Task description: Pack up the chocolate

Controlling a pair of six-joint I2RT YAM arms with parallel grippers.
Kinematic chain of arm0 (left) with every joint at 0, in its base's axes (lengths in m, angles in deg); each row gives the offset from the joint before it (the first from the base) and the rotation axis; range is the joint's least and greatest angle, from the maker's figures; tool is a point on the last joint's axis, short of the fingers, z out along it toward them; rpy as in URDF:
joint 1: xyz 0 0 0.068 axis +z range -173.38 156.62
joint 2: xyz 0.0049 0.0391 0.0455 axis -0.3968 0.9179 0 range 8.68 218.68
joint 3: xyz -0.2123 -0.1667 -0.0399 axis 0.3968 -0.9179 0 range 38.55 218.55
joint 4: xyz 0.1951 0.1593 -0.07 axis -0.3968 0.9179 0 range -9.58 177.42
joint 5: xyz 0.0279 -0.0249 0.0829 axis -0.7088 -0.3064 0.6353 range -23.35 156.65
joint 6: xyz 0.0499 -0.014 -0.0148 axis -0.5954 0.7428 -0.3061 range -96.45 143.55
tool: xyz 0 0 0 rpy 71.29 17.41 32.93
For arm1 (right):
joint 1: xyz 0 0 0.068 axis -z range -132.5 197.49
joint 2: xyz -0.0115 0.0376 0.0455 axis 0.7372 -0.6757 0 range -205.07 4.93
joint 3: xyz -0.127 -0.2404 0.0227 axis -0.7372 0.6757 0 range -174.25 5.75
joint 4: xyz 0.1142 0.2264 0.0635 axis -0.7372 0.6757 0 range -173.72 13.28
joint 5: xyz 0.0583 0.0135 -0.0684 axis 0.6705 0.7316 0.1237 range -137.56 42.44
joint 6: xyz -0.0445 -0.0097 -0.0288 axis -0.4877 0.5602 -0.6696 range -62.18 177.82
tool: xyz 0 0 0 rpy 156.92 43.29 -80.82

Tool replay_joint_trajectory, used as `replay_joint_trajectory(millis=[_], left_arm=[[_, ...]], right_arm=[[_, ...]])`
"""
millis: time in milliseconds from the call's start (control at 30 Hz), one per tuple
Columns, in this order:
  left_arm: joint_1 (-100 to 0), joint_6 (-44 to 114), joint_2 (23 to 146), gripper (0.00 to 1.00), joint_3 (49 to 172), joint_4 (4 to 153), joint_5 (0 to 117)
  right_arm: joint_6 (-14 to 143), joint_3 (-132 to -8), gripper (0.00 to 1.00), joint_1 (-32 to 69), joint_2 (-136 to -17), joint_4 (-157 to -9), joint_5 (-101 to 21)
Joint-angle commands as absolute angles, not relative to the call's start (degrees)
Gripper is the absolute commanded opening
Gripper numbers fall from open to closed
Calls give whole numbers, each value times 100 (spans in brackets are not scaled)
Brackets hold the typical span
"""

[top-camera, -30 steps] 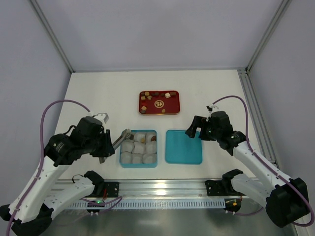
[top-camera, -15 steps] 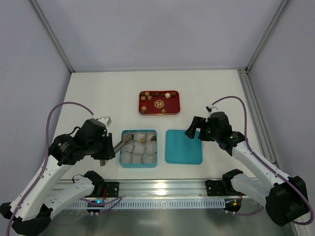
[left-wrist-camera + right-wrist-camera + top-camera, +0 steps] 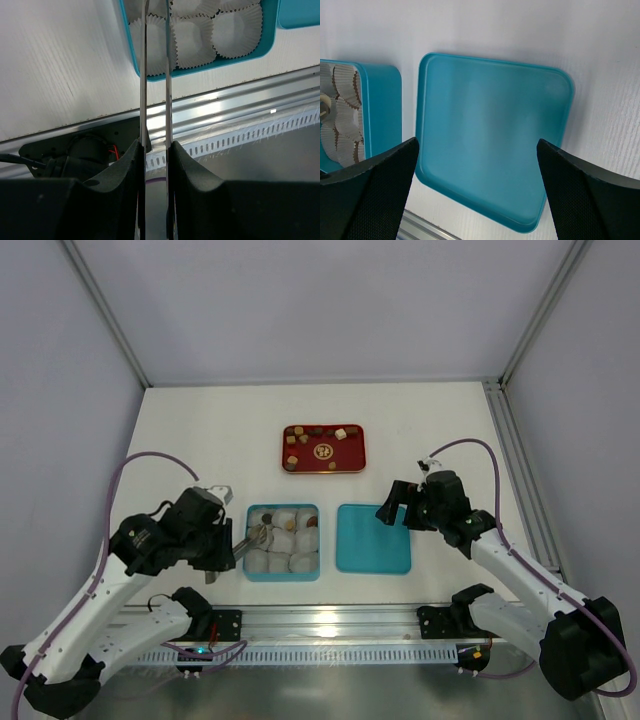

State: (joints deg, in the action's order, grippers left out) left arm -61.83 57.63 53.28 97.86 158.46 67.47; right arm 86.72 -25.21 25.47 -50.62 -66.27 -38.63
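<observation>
**A:** Start nearest us. What has the left gripper [image 3: 154, 150] got?

**B:** It's clamped on a pair of metal tweezers [image 3: 142, 75]. The blades reach out over the left part of the teal box [image 3: 281, 578], which sits by the near edge of the table [image 3: 200, 430]. The tips run out of the wrist view, so I can't tell whether a piece is pinched there.

**A:** And the box?

**B:** It holds white paper cups [image 3: 235, 30]. The near row is empty, and a few bits of chocolate [image 3: 310, 524] sit in the far row.

**A:** The right gripper [image 3: 477, 142]?

**B:** Its fingers are spread wide with nothing in them. It hovers above the teal lid [image 3: 490, 100], which lies flat just right of the box.

**A:** Where's the rest?

**B:** The loose pieces [image 3: 318, 430] are on the red tray [image 3: 350, 458], beyond the box's far edge, towards the middle of the table. Most lie along its far and left edges.

**A:** So the next pick?

**B:** I'd say it lies away from the tweezer tips and slightly right. The tray's long side runs left to right. The right gripper is about as close, but only the left arm has a tool fine enough.
</observation>
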Motion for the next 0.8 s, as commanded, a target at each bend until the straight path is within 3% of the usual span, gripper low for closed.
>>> replay_joint_trajectory(millis=[0,767], left_arm=[[-6275,5765,5254,9,9744,17570,6709],[-6407,5791,5263,18,9674,17570,6788]], right_arm=[[8709,-2571,100,2517,-5071,-6860,-3825],[8717,-2650,100,2482,-5114,-6825,-3851]])
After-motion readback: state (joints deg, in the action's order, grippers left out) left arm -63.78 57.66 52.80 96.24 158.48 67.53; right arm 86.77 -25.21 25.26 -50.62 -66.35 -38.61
